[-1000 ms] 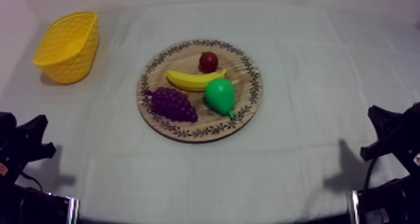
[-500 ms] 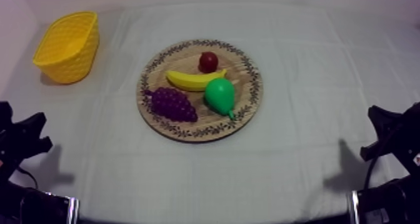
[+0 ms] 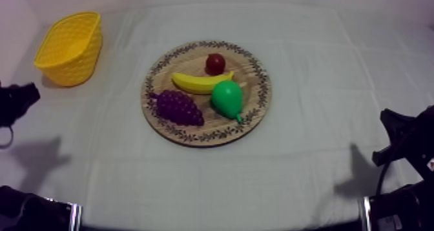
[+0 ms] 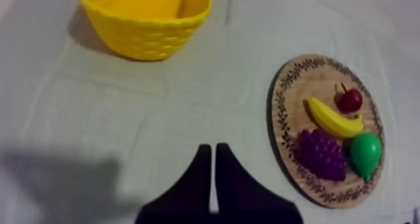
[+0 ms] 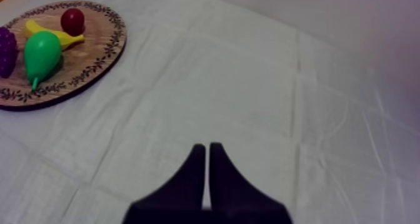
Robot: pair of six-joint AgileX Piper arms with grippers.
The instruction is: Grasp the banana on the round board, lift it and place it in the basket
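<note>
The banana sits on the wooden board (nothing grabbed yet), both jaws are shut tight, so the left jaws should open first

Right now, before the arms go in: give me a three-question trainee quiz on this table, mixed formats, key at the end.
1. True or false: the banana already lies in the basket.
2. Pick one. The left gripper has its fingers: A) open; B) shut on nothing; C) shut on the banana.
3. Short answer: on the board, which fruit lies between the small red fruit and the grapes?
Key: 1 false; 2 B; 3 banana.
</note>
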